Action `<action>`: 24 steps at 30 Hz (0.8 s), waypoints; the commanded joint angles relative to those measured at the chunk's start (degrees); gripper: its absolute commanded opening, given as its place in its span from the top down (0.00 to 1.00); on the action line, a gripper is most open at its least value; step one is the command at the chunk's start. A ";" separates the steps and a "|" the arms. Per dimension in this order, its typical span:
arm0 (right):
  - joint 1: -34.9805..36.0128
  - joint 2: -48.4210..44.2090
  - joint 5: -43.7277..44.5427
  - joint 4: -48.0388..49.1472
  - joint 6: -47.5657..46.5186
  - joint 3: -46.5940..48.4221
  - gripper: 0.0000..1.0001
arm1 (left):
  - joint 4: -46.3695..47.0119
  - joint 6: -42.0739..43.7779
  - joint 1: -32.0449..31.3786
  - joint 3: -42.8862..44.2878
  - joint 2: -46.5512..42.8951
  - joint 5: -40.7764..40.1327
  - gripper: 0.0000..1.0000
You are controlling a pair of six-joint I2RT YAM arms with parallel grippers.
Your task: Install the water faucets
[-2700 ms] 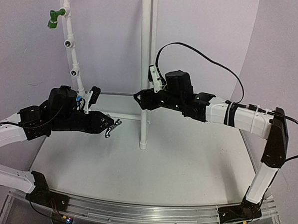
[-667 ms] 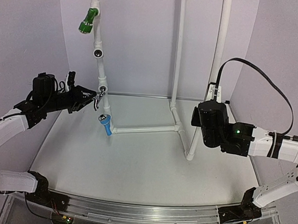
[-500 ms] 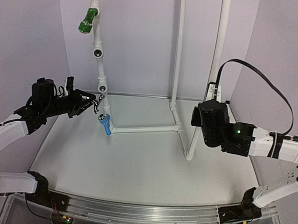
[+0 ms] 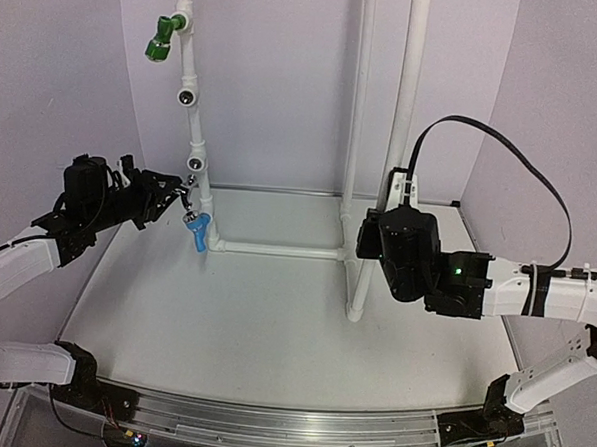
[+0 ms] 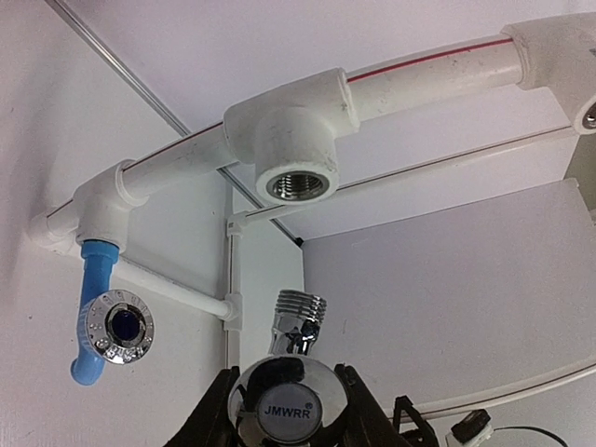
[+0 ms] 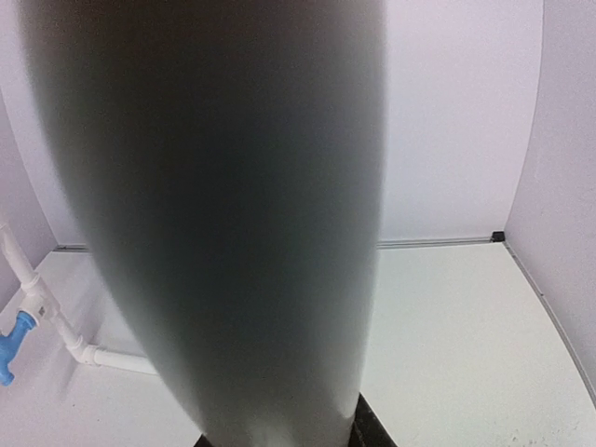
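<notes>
Shifted leftward across the table (image 4: 272,352) since half a second ago, the white pipe frame (image 4: 277,249) now stands with its right upright (image 4: 411,89) nearer the centre of the top view. The right arm has travelled with it. The right gripper (image 4: 371,239) sits on that upright. The right wrist view is filled by the blurred pipe, with only its fingertips showing at the bottom edge. Because frame and arm move together, they are judged to be clamped on the upright.

The riser (image 4: 190,128) on the left has moved closer to the left arm, which has barely changed its reach. The left gripper (image 4: 172,190) has its fingers closed on the body of the chrome faucet (image 5: 287,396), one on each side. The faucet is held in the air just beside the riser, not on the table.

In the left wrist view the faucet's threaded end points up at the open tee (image 5: 296,154), roughly in line with its threaded port but still apart from it. No thread has yet entered.

The blue faucet (image 5: 98,312) is seated in the lowest fitting and the green faucet (image 4: 158,38) in the top one. The task is judged well along. The repositioning appears to present the port to the faucet, and what remains is insertion and turning.
</notes>
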 commanded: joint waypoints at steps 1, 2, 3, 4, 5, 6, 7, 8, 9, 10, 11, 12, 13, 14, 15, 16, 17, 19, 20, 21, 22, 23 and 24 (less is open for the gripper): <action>1.22 0.07 -19.81 1.81 10.40 1.16 0.53 | 6.89 -2.30 0.36 0.56 -0.25 3.35 1.00; 1.14 -0.78 -20.80 1.18 8.95 0.91 0.44 | 7.98 -2.34 0.40 -0.13 -0.32 4.76 1.00; 1.11 -1.65 -22.10 0.66 7.46 0.66 0.36 | 9.19 -2.31 0.41 -0.72 -0.38 6.10 1.00; 1.07 -2.37 -23.50 0.14 5.48 0.52 0.28 | 10.44 -2.14 0.42 -1.24 -0.34 7.53 1.00; 1.09 -3.13 -24.55 -0.90 4.03 0.69 0.24 | 11.38 -1.87 0.42 -1.54 -0.20 9.00 1.00; 1.09 -3.78 -25.71 -1.98 2.73 0.87 0.20 | 11.90 -1.34 0.42 -1.76 0.02 10.22 1.00; 1.09 -4.36 -26.93 -2.83 1.36 0.99 0.16 | 12.07 -0.53 0.42 -1.82 0.21 11.10 1.00; 1.05 -5.44 -28.05 -3.21 0.14 0.96 0.13 | 11.91 0.12 0.42 -1.91 0.30 12.04 1.00; 1.04 -6.56 -29.26 -3.52 -1.13 0.82 0.11 | 11.66 0.74 0.42 -2.07 0.16 12.41 1.00; 1.06 -7.74 -31.27 -3.64 -2.52 0.40 0.08 | 11.26 1.17 0.39 -2.44 -0.13 12.32 1.00; 1.09 -8.99 -33.02 -3.69 -3.81 -0.06 0.05 | 10.79 1.77 0.41 -2.62 -0.29 12.18 1.00; 1.08 -10.18 -34.64 -3.69 -5.54 -0.53 0.03 | 9.91 2.51 0.42 -2.52 -0.40 12.02 1.00; 1.09 -11.46 -35.66 -4.16 -7.26 -0.83 0.02 | 8.83 3.18 0.42 -2.26 -0.44 11.83 1.00; 1.10 -12.58 -35.44 -5.66 -8.35 -0.75 0.02 | 7.97 3.99 0.41 -1.76 -0.39 11.71 1.00; 1.09 -13.72 -34.62 -7.65 -9.21 -0.56 0.02 | 7.19 4.77 0.39 -1.31 -0.34 11.68 1.00; 1.08 -14.88 -33.24 -9.61 -9.98 -0.42 0.02 | 6.39 5.61 0.38 -0.76 -0.26 11.63 1.00; 1.09 -16.00 -31.24 -11.40 -10.64 -0.33 0.02 | 5.57 6.60 0.38 0.00 -0.13 11.53 1.00; 1.08 -19.18 -29.06 -13.66 -12.02 -1.09 0.02 | 3.97 7.92 0.33 1.21 0.34 11.20 1.00; 1.09 -20.62 -28.92 -14.09 -12.74 -1.76 0.02 | 3.55 8.33 0.33 1.56 0.56 11.09 1.00; 1.07 -21.44 -29.10 -14.20 -13.28 -2.21 0.02 | 3.62 8.48 0.33 1.62 0.78 11.16 1.00; 1.03 -21.64 -28.52 -14.63 -13.48 -2.29 0.02 | 3.91 8.45 0.33 1.73 1.16 11.35 1.00; 1.03 -21.19 -26.41 -15.50 -13.01 -1.92 0.02 | 4.36 8.31 0.33 1.71 1.54 11.85 1.00; 1.00 -20.37 -23.23 -16.74 -12.14 -1.50 0.02 | 5.14 8.10 0.33 1.69 2.01 12.73 1.00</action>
